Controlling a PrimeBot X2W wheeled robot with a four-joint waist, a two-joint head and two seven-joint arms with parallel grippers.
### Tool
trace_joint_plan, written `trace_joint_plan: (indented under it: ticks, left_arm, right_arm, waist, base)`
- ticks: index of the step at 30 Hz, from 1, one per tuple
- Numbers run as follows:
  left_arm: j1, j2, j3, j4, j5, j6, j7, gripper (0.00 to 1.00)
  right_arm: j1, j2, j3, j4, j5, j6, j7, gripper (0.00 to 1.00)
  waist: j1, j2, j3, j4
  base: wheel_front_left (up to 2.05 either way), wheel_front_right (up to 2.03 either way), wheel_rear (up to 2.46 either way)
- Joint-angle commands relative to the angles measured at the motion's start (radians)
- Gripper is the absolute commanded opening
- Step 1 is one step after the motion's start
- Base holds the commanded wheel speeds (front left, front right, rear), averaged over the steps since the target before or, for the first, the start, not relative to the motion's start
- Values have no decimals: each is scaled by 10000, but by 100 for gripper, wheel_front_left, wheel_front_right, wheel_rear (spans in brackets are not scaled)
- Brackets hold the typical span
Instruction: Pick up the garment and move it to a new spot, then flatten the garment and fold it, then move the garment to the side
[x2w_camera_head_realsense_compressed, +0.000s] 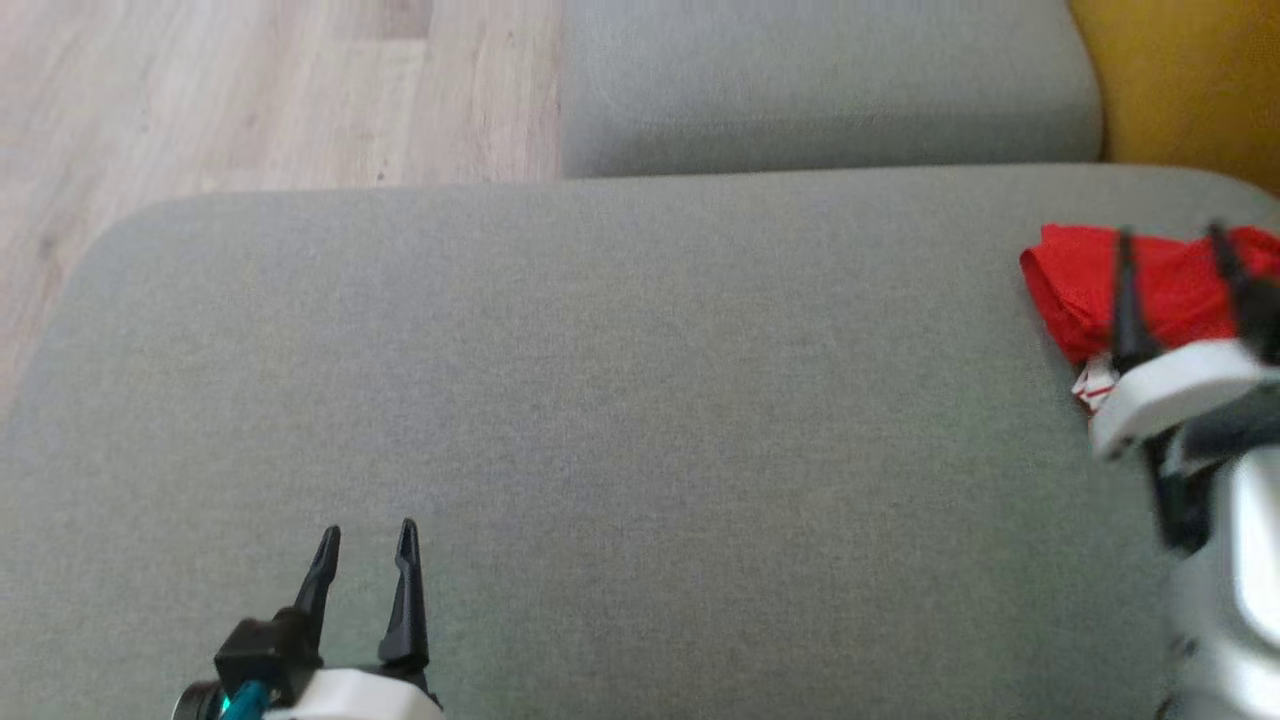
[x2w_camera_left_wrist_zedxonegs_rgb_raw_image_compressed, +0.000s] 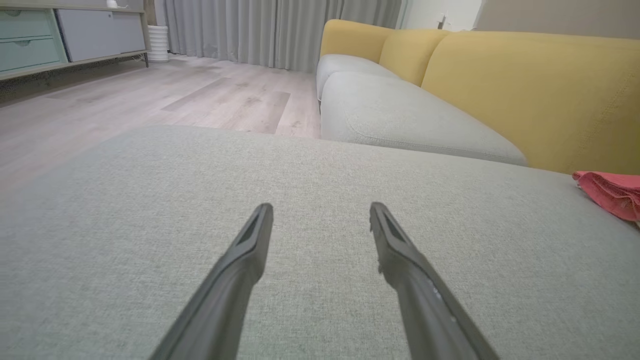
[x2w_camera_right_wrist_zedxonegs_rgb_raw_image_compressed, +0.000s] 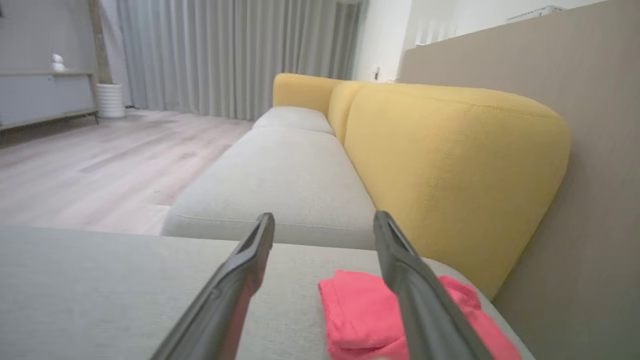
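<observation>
The garment (x2w_camera_head_realsense_compressed: 1170, 285) is a folded red bundle lying at the far right of the grey cushion (x2w_camera_head_realsense_compressed: 600, 420), close to the yellow backrest. It also shows at the right edge of the left wrist view as the garment (x2w_camera_left_wrist_zedxonegs_rgb_raw_image_compressed: 612, 192) and low in the right wrist view as the garment (x2w_camera_right_wrist_zedxonegs_rgb_raw_image_compressed: 360, 312). My right gripper (x2w_camera_head_realsense_compressed: 1170, 240) hovers over it, open, with nothing between its fingers. In its own view the right gripper (x2w_camera_right_wrist_zedxonegs_rgb_raw_image_compressed: 324, 220) has its right finger in front of the cloth. My left gripper (x2w_camera_head_realsense_compressed: 367, 535) is open over bare cushion at the lower left; it also shows as the left gripper (x2w_camera_left_wrist_zedxonegs_rgb_raw_image_compressed: 321, 210).
A second grey seat cushion (x2w_camera_head_realsense_compressed: 820, 90) lies beyond the first, with the yellow backrest (x2w_camera_right_wrist_zedxonegs_rgb_raw_image_compressed: 450, 165) along the right. Wooden floor (x2w_camera_head_realsense_compressed: 250, 90) runs off the cushion's left and far edges. A cabinet (x2w_camera_left_wrist_zedxonegs_rgb_raw_image_compressed: 60, 37) and curtains (x2w_camera_left_wrist_zedxonegs_rgb_raw_image_compressed: 270, 30) stand far off.
</observation>
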Motion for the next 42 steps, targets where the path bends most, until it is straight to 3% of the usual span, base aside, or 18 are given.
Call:
trace_joint_plan:
  ticks: [1, 8, 21, 41, 42]
  left_arm:
    - [-274, 250, 493, -254, -53, 77, -43, 100]
    - [66, 277, 615, -236, -181, 169, -83, 100]
    - [322, 91, 479, -72, -296, 78, -124, 100]
    - [456, -43, 632, -4, -423, -98, -193, 100]
    - [766, -131, 251, 270, -418, -101, -63, 0]
  right_arm:
    - [-1, 289, 372, -515, 82, 65, -177, 100]
    - [1615, 1015, 929, -1178, 209, 65, -684, 100]
    - [4039, 1084, 1906, -1585, 1809, 65, -1448, 100]
    - [4327, 1086, 2302, -1559, 1885, 65, -1718, 100]
    - [4644, 1137, 2061, -1263, 1812, 0, -1572, 0]
  waist:
    - [3, -1, -210, 62]
    - [3, -1, -479, -28]
    - [3, -1, -691, -231]
    - [3, -1, -697, -86]
    - [3, -1, -697, -85]
  base:
    - [0, 0, 0]
    - [0, 0, 0]
    - [0, 0, 0]
    - [0, 0, 0]
    - [0, 0, 0]
